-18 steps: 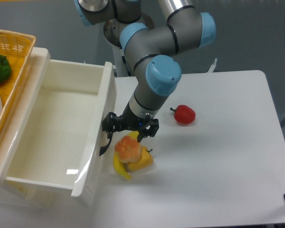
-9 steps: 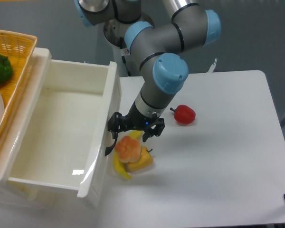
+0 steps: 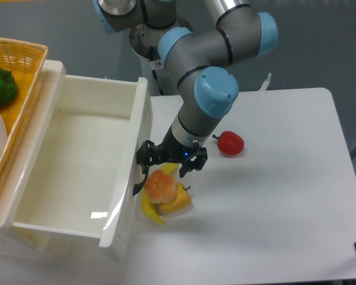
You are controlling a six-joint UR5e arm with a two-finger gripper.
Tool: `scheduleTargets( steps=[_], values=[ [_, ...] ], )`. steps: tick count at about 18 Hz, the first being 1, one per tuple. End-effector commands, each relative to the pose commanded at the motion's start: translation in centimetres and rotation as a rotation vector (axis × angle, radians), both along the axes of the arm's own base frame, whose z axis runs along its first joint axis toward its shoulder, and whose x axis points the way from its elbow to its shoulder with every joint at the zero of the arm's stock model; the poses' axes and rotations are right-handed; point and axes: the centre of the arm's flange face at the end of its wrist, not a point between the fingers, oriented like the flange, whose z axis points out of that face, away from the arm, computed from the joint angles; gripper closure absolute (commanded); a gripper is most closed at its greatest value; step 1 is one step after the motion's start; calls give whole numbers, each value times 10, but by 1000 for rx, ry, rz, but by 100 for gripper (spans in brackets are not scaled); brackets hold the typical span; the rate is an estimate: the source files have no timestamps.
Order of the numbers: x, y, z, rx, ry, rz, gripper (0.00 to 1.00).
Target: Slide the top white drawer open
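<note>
top white drawer [image 3: 77, 160] out | handle [image 3: 139, 181] mostly hidden | gripper [image 3: 171, 160] jaws' grip unclear

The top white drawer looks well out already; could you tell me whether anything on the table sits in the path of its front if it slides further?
No. The food pile, an orange piece on yellow ones, lies lower than the top white drawer's front panel, below the gripper at the black handle.
</note>
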Motion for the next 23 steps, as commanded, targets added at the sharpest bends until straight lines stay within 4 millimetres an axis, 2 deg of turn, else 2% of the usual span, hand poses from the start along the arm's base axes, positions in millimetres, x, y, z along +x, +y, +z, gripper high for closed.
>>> scheduleTargets(
  steps=[17,23],
  values=[
    [4,4,7,52,-36,2,0],
    [-14,-5,17,65,-5,28,0]
  ],
)
